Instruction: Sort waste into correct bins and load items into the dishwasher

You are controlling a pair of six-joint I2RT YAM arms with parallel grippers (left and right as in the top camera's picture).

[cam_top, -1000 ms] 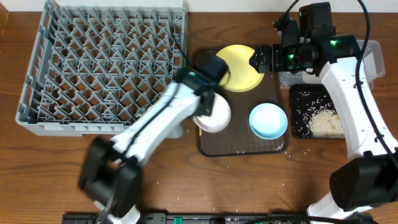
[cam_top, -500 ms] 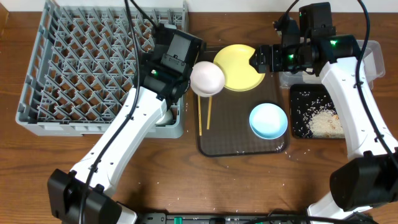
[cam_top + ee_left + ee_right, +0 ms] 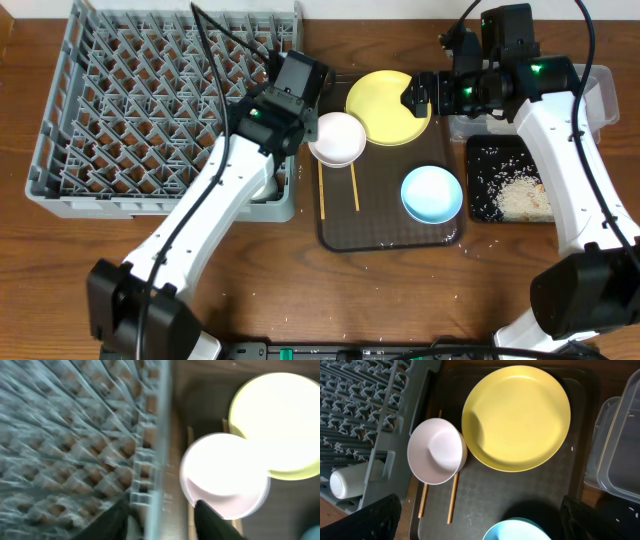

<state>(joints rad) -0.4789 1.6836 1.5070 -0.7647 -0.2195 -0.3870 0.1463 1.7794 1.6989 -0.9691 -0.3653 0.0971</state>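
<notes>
Now the white bowl (image 3: 337,138) is off the middle of the brown tray (image 3: 385,232). A second ago it sat there under the left arm, and half a second ago it showed only its rounded underside. It has since turned mouth-up and rests at the tray's left edge, just beside the wall of the grey dish rack (image 3: 150,100).

With the bowl away, the two chopsticks (image 3: 453,497) lie bare on the tray, and their far ends are tucked under the bowl's rim as the right wrist view shows it.

The left pincer (image 3: 162,512) is smeared by motion in its own camera. One finger lies across the bowl's near rim and the other stands apart from it, with the rack's edge showing between. It is opening, not clenched on the rim.

The right pincer (image 3: 416,97) hovers over the edge of the yellow plate (image 3: 388,108), fingers spread wide and holding nothing, and it has not budged through all this.

So the bowl is in neither hand, with the rack the short hop left. A small white cup (image 3: 345,482) already lies on its side in the rack's near corner.

The light-blue bowl (image 3: 432,193), plate and chopsticks wait on the tray. Rice (image 3: 522,195) sits in the black tray (image 3: 478,150) on the worktop (image 3: 400,300).
</notes>
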